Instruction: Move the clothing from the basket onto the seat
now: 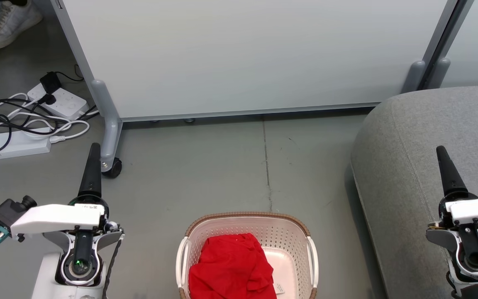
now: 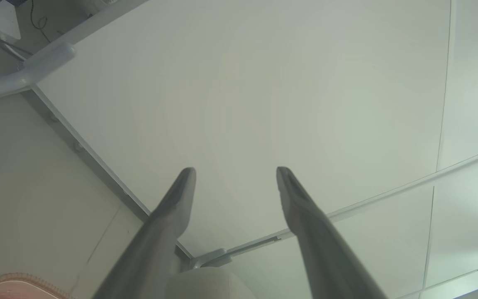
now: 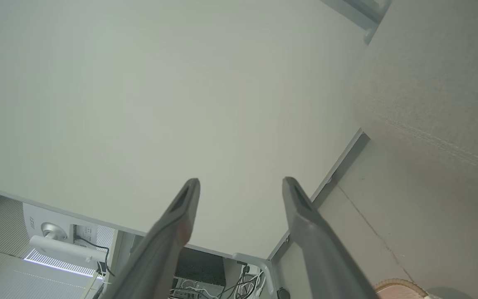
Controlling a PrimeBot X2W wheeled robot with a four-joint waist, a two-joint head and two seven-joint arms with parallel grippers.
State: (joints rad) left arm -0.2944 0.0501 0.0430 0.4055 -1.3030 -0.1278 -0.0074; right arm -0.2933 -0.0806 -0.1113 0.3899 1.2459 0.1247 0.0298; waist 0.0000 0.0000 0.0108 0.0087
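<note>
- Grey floor [image 1: 206, 166], bottom centre: cream perforated plastic basket [image 1: 280, 232] holds red fabric clothing [image 1: 230, 265].
- Grey upholstered seat [image 1: 409, 137] at right.
- Left gripper [image 2: 235, 172], right gripper [image 3: 241, 182]: spread wide, empty.

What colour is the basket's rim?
Brown, woven-look, on the basket; clearest in the head view.

"MSI" (sideways) on a white computer case [image 3: 56, 218]

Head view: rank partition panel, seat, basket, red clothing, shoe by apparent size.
1. partition panel
2. seat, cut off at the right edge
3. basket, cut off at the bottom
4. clothing, lying inside the basket
5. shoe, farthest away, so true size unsure
</note>
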